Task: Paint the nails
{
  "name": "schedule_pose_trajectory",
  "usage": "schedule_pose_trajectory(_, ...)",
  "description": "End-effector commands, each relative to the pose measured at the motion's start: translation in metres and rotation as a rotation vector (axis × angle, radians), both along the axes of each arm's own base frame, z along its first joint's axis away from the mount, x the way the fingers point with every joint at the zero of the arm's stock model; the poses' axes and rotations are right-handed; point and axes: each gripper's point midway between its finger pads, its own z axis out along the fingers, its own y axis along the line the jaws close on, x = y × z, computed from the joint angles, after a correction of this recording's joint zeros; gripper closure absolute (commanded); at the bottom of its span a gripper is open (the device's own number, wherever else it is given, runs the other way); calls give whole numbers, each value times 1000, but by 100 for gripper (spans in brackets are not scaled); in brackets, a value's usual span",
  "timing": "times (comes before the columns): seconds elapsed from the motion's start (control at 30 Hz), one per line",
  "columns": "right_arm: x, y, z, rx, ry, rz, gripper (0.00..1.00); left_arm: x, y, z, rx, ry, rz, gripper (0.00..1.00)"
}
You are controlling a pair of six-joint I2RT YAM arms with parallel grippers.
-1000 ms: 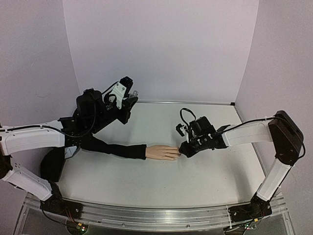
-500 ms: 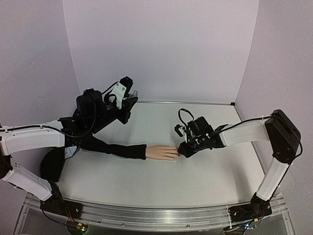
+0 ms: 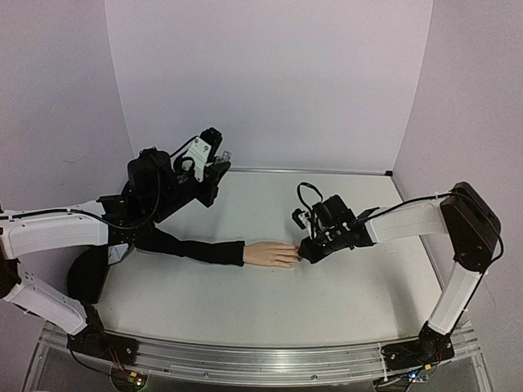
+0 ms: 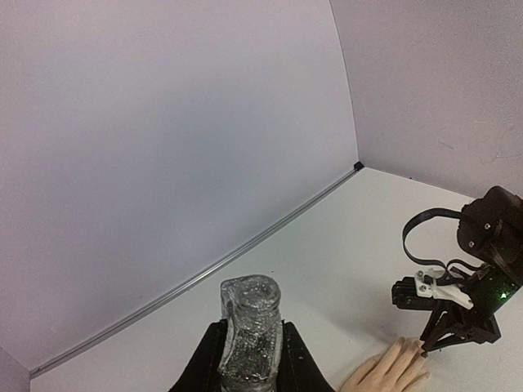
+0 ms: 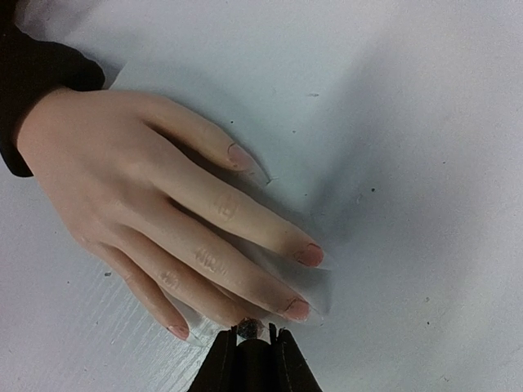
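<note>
Nails (image 5: 309,256) pink-tinted, on mannequin hand (image 3: 272,255) lying flat at table (image 3: 245,302) centre. Left gripper (image 4: 249,347), at 10 o'clock, clamped on glittery bottle (image 4: 249,314), held upright, probably against spill. Right gripper (image 5: 248,351), 3 o'clock from hand, closed on brush (image 5: 248,330), tip near fingertips, ready for stroke.

The mannequin hand (image 3: 272,255) lies on the table (image 3: 327,310) near its middle, with its sleeve (image 3: 188,245) running left. Its nails (image 5: 309,256) point right, and the right gripper (image 3: 304,256) sits just beside them with a brush (image 5: 248,330) between its fingers. The left gripper (image 4: 250,355), with a bottle (image 4: 250,322) in it, stands behind and to the left, well apart.
</note>
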Motion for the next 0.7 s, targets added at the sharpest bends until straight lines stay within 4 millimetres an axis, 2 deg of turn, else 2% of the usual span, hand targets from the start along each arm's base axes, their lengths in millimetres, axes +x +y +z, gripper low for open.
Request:
schedule_pose_trajectory(0.0, 7, 5, 6, -8, -25, -2, 100, -2, 4, 18, -23, -34, 4, 100)
schedule_pose_trajectory(0.67, 9, -5, 1, -56, -32, -32, 100, -2, 5, 17, -23, -32, 3, 100)
